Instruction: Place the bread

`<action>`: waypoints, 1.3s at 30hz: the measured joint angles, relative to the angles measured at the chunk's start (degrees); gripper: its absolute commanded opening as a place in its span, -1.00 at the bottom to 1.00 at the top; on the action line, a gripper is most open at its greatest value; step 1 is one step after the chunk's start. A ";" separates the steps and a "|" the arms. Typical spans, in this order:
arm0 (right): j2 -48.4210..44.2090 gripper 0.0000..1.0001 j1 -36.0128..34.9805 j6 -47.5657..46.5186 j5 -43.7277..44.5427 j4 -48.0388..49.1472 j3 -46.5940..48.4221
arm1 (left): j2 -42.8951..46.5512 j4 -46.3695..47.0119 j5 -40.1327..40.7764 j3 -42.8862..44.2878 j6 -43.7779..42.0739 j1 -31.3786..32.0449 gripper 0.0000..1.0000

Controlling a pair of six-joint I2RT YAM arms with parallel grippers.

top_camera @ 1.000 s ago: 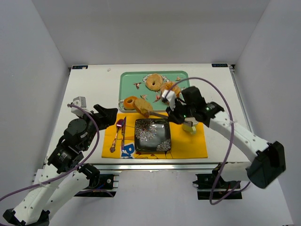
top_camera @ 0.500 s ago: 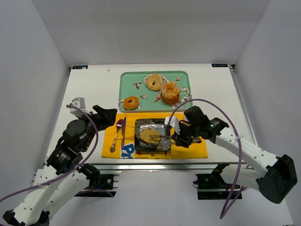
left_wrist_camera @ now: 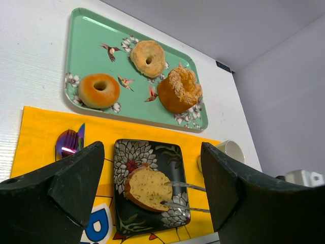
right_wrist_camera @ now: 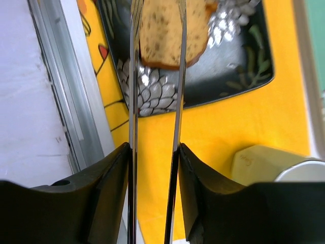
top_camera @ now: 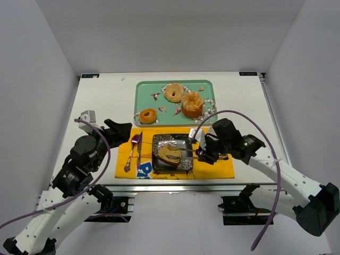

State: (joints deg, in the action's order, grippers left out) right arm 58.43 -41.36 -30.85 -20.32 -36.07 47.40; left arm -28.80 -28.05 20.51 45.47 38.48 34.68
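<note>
The bread (top_camera: 169, 153) lies crumb face up on the black flowered plate (top_camera: 184, 162), on the yellow mat. My right gripper (top_camera: 204, 153) is shut on metal tongs (top_camera: 187, 154), which reach left over the plate. Their tips lie on and beside the bread (right_wrist_camera: 167, 35); I cannot tell whether they still pinch it. In the right wrist view the gripper (right_wrist_camera: 152, 152) clamps the tongs (right_wrist_camera: 179, 101) above the plate (right_wrist_camera: 238, 66). My left gripper (top_camera: 122, 130) is open and empty, left of the mat. Its wrist view (left_wrist_camera: 151, 147) shows the bread (left_wrist_camera: 147, 188), plate (left_wrist_camera: 127, 152) and tongs (left_wrist_camera: 189, 187).
A green tray (top_camera: 143, 87) behind the mat holds an orange ring donut (top_camera: 147, 115), a pale bagel (top_camera: 173, 92) and a brown crumbly pastry (top_camera: 192, 104). A pale cup (right_wrist_camera: 264, 160) stands right of the plate. A fork and knife (top_camera: 135, 149) lie on the mat's left.
My right arm carried the bread in the tongs from the tray's front edge down onto the black plate, then drew back slightly to the right. The left arm has not moved.
</note>
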 measured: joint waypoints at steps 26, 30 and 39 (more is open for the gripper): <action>18.18 -0.43 48.98 20.00 2.21 14.01 15.56 | -3.93 5.88 -2.60 -1.51 -0.55 0.00 0.73; 24.09 -0.42 53.64 19.87 4.22 17.14 12.33 | -5.16 6.43 -2.97 -1.57 -0.76 0.00 0.73; 34.88 -0.21 56.15 19.89 7.10 21.49 6.29 | -6.45 6.64 -2.99 -1.57 -1.16 0.00 0.73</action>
State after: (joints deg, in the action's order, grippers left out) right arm 93.32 14.79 -10.96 -13.21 -14.59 53.69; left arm -35.24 -21.41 17.52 43.90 37.32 34.68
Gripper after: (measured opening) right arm 0.340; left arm 0.862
